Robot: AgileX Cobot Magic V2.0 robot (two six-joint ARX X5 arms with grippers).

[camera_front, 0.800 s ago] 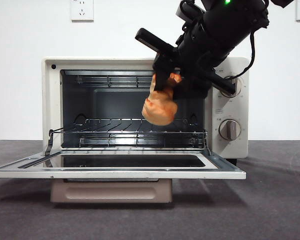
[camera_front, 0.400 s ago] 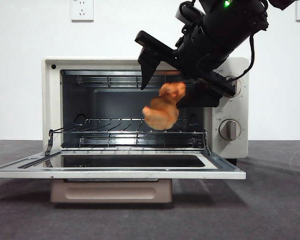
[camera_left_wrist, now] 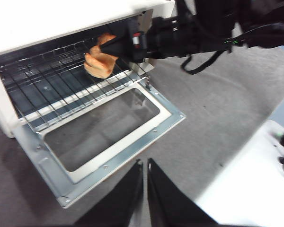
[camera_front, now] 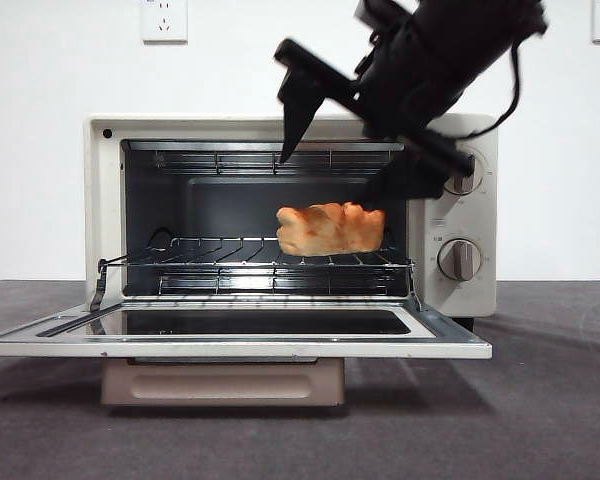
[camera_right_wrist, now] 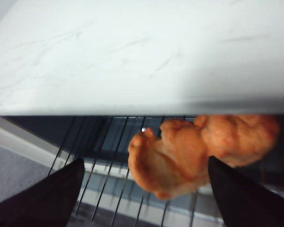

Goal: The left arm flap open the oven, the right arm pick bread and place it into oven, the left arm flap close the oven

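Bread (camera_front: 330,229): lies on the wire rack (camera_front: 220,262) toward its right end, long axis along the rack's front edge
Right gripper (camera_front: 342,135): just above the bread; jaws spread wide, holding nothing
Oven door (camera_front: 235,345): flapped down flat
Left gripper (camera_left_wrist: 143,194): high up in front of the door's front edge; jaws nearly together, empty; the nearer arm for flapping it up

One oven (camera_front: 290,235), one bread (camera_front: 330,229), two knobs (camera_front: 458,259), two grippers (camera_front: 352,160)

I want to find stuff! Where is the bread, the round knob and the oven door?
bread (camera_front: 330,229), front view, middle of its golden side, on the wire rack.
lower knob (camera_front: 459,259), front view, its raised grip.
oven door (camera_front: 235,348), front view, front edge of the folded-down door.
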